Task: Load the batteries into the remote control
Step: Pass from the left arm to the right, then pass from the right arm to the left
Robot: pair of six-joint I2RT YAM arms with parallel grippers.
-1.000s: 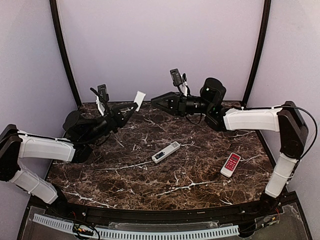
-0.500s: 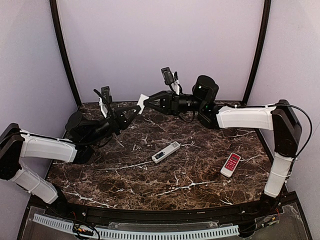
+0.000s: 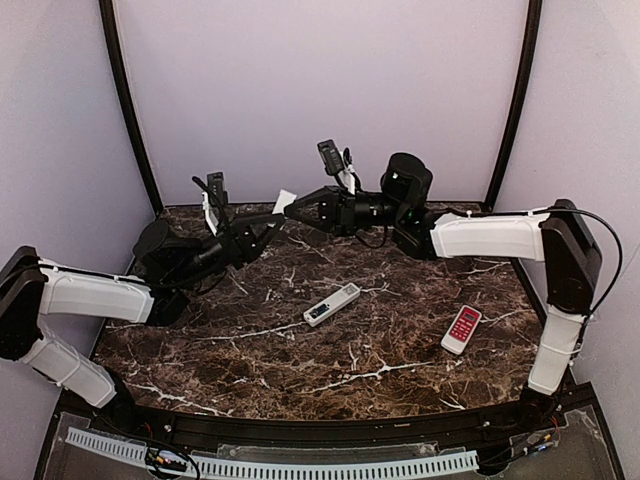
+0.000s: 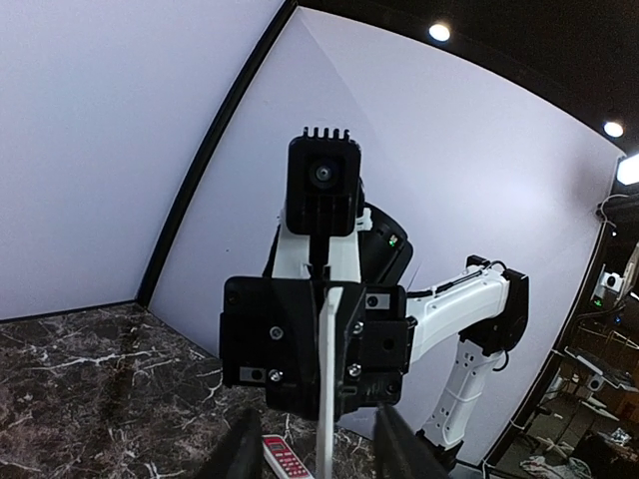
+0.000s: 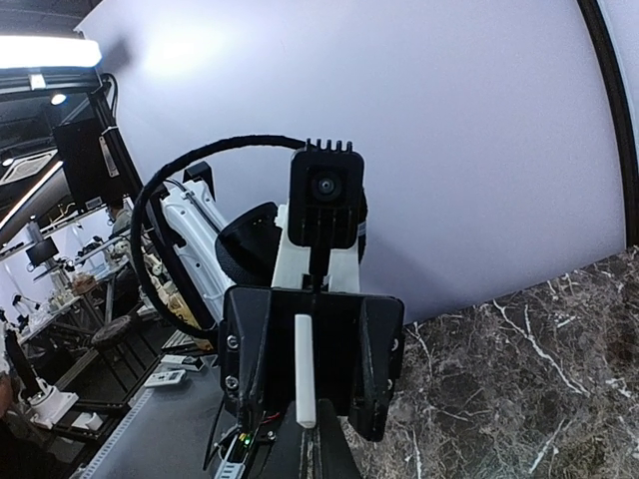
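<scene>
The white remote control point(image 3: 332, 303) lies flat mid-table, away from both arms. No batteries show in any view. At the back, both grippers meet tip to tip around a small white cover piece point(image 3: 285, 200). My right gripper point(image 3: 294, 210) is shut on the cover's end; from its wrist the cover point(image 5: 305, 369) stands edge-on just above the closed fingertips point(image 5: 318, 454). My left gripper point(image 3: 272, 214) faces it with its jaws apart. In the left wrist view its fingers point(image 4: 240, 451) stand either side of the thin cover point(image 4: 327, 384) without touching it.
A shorter red-and-white remote point(image 3: 461, 329) lies on the marble table point(image 3: 250, 350) at the right, also seen low in the left wrist view point(image 4: 285, 459). Purple walls and black corner posts point(image 3: 128, 110) close in the back and sides.
The right gripper has moved left up to the cover piece and closed on it. The left gripper, shut on the cover before, has opened its jaws.
</scene>
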